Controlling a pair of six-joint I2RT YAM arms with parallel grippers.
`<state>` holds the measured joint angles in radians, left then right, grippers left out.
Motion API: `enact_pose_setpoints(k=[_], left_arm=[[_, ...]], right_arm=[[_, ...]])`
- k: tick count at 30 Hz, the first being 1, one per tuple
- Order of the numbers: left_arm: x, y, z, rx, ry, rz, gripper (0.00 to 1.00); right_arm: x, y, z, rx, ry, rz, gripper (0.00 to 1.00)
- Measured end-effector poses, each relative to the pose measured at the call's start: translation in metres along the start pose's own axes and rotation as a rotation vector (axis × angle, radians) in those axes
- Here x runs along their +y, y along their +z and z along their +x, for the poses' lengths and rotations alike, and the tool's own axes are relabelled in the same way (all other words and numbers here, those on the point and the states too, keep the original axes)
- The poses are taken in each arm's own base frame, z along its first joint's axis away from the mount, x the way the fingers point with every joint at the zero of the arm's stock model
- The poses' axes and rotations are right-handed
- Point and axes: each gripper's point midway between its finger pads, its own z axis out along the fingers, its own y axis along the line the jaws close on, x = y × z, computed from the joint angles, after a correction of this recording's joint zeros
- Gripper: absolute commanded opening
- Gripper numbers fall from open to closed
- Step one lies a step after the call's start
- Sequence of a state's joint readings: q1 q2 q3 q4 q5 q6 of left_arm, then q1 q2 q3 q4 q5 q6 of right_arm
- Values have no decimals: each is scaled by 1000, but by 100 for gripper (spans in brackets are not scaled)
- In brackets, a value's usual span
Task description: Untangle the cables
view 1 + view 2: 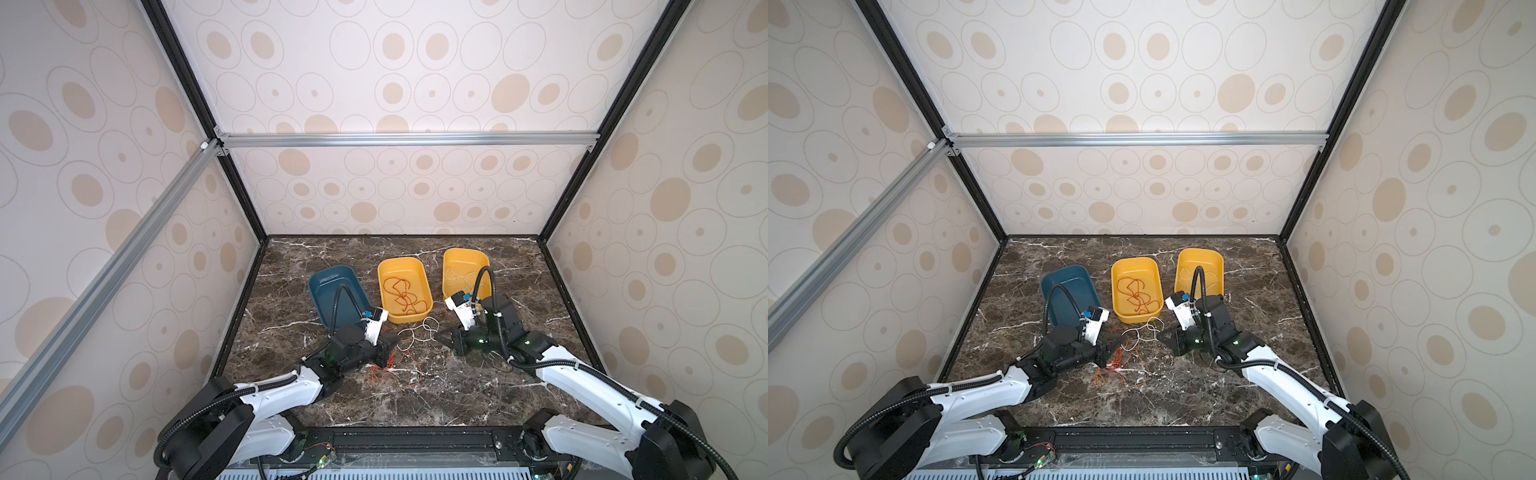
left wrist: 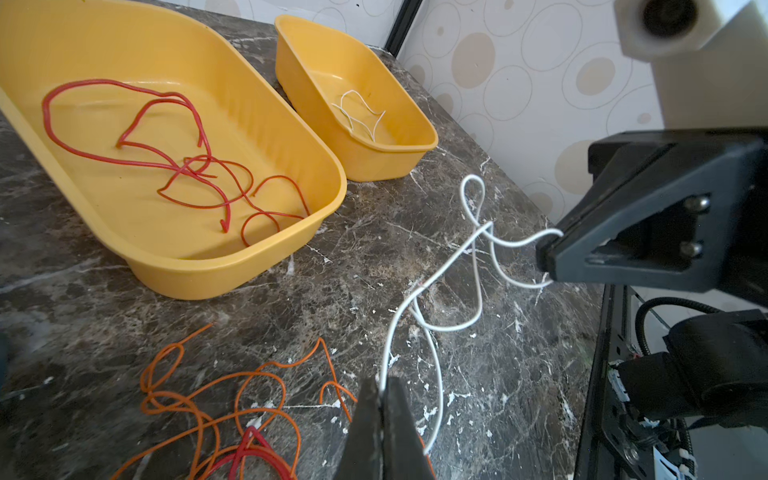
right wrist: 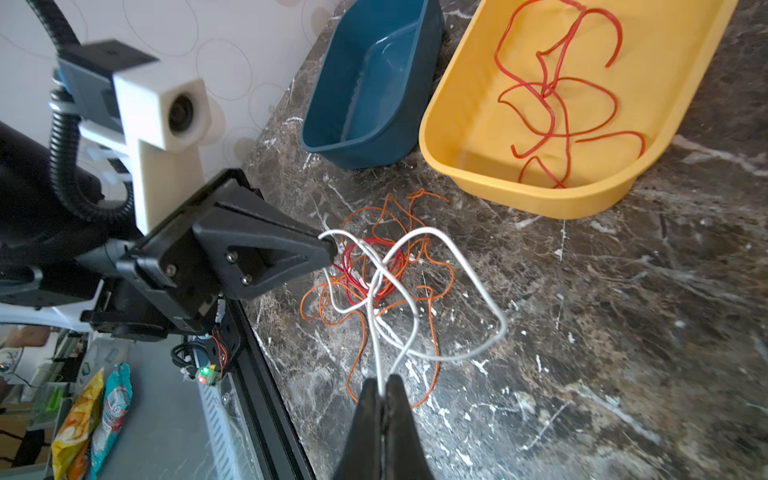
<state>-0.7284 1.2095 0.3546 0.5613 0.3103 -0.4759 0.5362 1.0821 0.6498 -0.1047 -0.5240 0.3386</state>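
Observation:
A thin white cable (image 2: 440, 270) hangs in crossed loops between both grippers, just above the marble. My left gripper (image 2: 381, 382) is shut on one stretch of it, and my right gripper (image 3: 384, 380) is shut on another. In a top view the left gripper (image 1: 399, 340) and right gripper (image 1: 436, 337) face each other a short way apart, with the white cable (image 1: 417, 330) between them. Under the white loops lies an orange cable (image 3: 361, 299) tangled with a red cable (image 3: 353, 257), close to the left gripper (image 3: 328, 249).
A middle yellow tray (image 1: 399, 261) holds a loose red cable (image 1: 401, 295). The right yellow tray (image 1: 465, 251) holds a white cable (image 2: 357, 112). A blue tray (image 1: 332, 272) stands on the left with nothing in it. All three trays sit behind the grippers.

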Motion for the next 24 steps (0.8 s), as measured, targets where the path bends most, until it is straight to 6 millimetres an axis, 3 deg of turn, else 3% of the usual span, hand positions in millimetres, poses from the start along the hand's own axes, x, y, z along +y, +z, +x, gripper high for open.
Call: enact_pose_setpoints(k=[10,16,24], left_arm=[[10,4,23,87,22,-37,0],[13,4,39,155,48,-53,0],[11,7,31,161,90,-68,0]], right_arm=[[9,-10,-34,-99,2,10,2],[11,-21,-44,-156,-4,37,2],[5,-30,-49,-193,-10,93,5]])
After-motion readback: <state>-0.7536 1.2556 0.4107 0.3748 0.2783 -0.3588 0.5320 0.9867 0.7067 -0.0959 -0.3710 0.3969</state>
